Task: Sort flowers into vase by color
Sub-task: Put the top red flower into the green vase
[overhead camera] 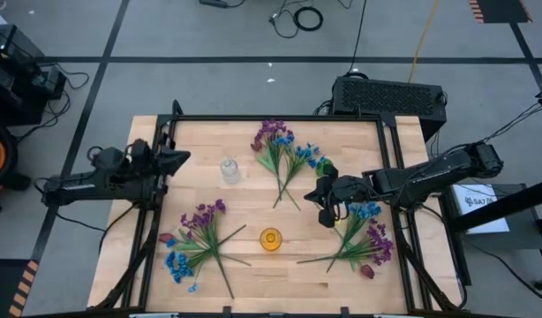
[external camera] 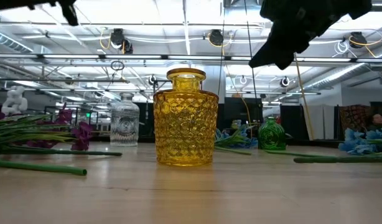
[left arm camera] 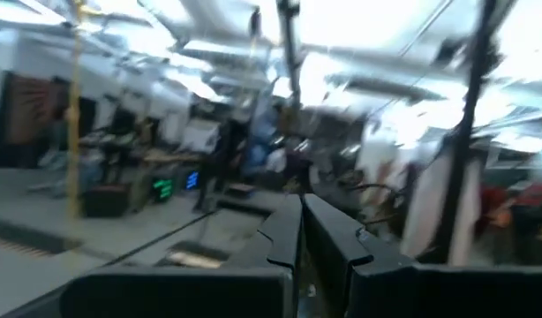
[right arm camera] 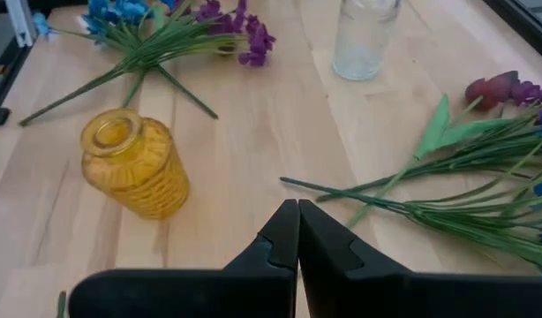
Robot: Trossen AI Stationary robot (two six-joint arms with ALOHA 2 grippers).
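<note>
From above, the table [overhead camera: 253,265] carries three loose bunches of flowers and three small vases. One bunch [overhead camera: 284,155] lies near the middle of the far edge, purple and blue blossoms over green stems. A second bunch [overhead camera: 196,238] lies toward the near left corner, purple and blue with one dark red bud. A third bunch [overhead camera: 364,237] lies by the right edge, partly covered by the right arm. A clear vase [overhead camera: 229,170] stands left of the far bunch, a yellow vase [overhead camera: 270,238] near the middle of the near edge, and a green vase [overhead camera: 324,165] is half hidden beside the right gripper [overhead camera: 328,215], which hangs over the table between the yellow vase and the right bunch. The left gripper [overhead camera: 178,159] sits over the left edge.

At table height, all three vases show: yellow vase [external camera: 185,118] in front, clear vase [external camera: 124,123] behind on its left, green vase [external camera: 272,134] behind on its right. Stems lie flat on both sides, cut off by the frame. The right gripper [external camera: 281,46] is a dark shape above; its fingers are unreadable here.

The left wrist view is blurred; the left gripper [left arm camera: 302,225] points out into the room, fingers pressed together, holding nothing.

The right wrist view shows the right gripper [right arm camera: 297,230] with fingers pressed together and empty, above bare wood, the yellow vase [right arm camera: 134,163], the clear vase [right arm camera: 364,40], and two bunches, one [right arm camera: 174,35] beyond the yellow vase and one [right arm camera: 465,190] just beside the fingertips.
</note>
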